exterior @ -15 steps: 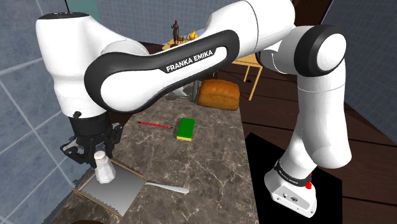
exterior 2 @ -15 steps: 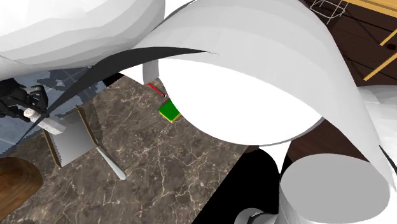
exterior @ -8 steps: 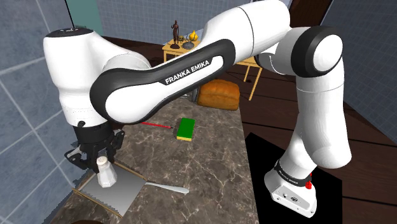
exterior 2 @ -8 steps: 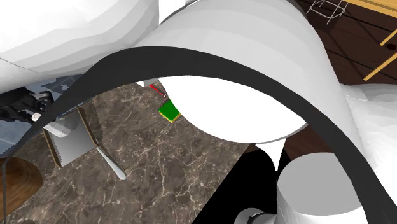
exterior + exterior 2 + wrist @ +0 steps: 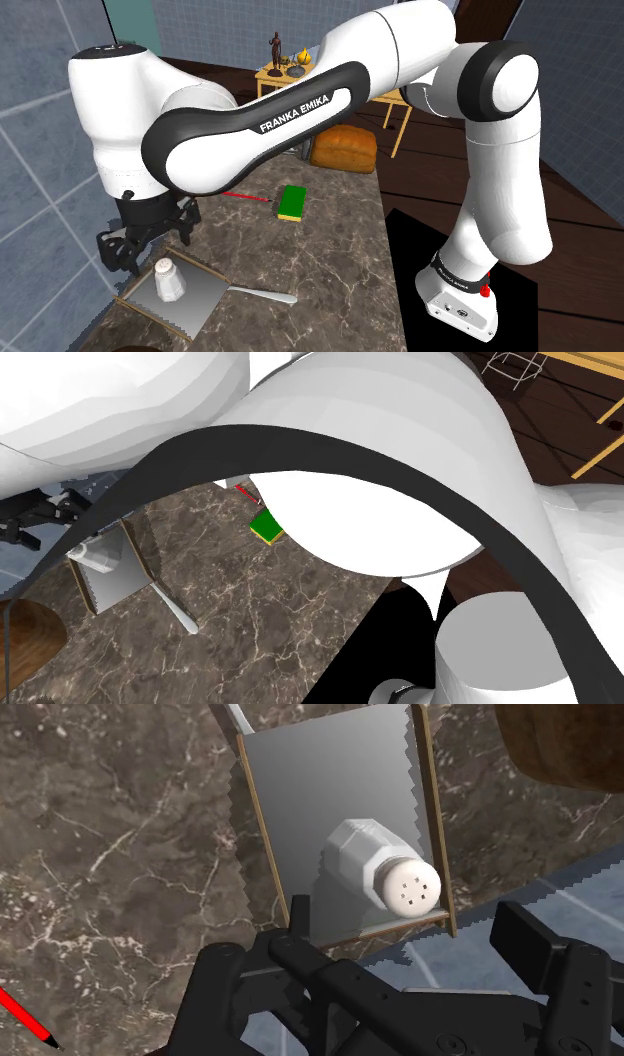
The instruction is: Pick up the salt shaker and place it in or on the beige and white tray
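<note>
Empty gripper [image 5: 148, 245] wide open over salt shaker [image 5: 168, 280] on tray [image 5: 205, 298]; dk marbled counter [image 5: 330, 260], blue-tile wall [image 5: 40, 150] bhd.

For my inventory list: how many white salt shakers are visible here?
1. The white faceted salt shaker with a perforated cap sits on the grey rectangular tray with a beige rim. The white arm covers part of the marble counter, so another may be hidden.

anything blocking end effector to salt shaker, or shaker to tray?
Nothing visible. The salt shaker rests on the tray, so there is no gap left to cross. The end effector hangs open just above it, fingers apart and not touching, with nothing between them.
</note>
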